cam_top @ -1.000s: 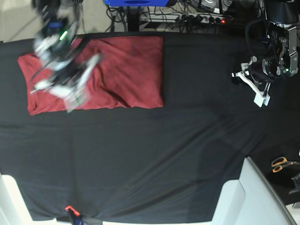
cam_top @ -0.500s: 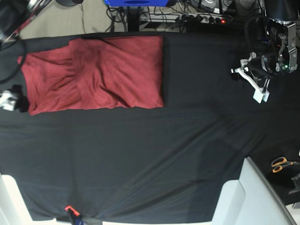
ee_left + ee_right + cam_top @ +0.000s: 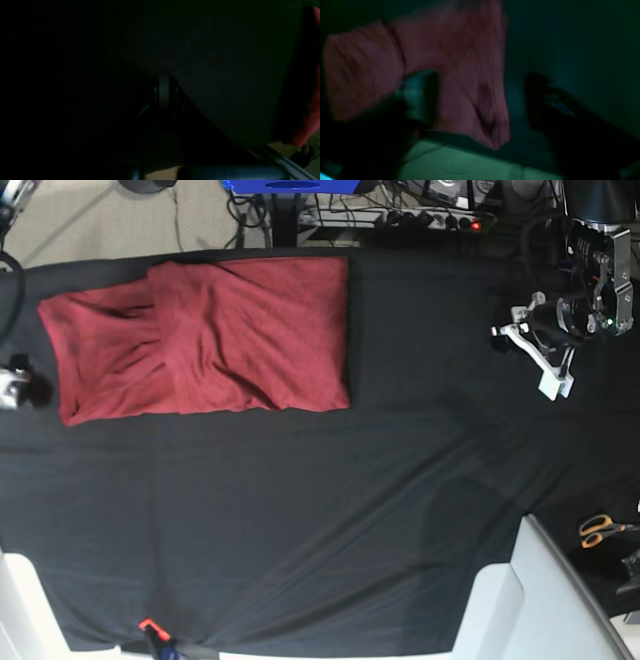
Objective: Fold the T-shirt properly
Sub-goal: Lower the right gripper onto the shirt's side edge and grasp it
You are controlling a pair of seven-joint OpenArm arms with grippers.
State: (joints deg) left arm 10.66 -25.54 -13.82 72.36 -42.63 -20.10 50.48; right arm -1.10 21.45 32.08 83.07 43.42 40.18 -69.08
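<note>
Table cloth (image 3: 320,530): black, spread flat as the folding surface.
T-shirt (image 3: 205,340): upper left of the base view, folded into a rectangle; long axis runs left to right, a doubled panel over its right part.
Left gripper (image 3: 548,370): upper right, well apart from the shirt, jaws closed, empty.
Right gripper (image 3: 480,100): fingers apart over the shirt's edge, gripping nothing; likely released.

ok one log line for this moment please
brick-red knit T-shirt: folded, flat on black table cloth, held by nothing | left gripper: shut, empty, parked aside | right gripper: off shirt, state unclear
</note>
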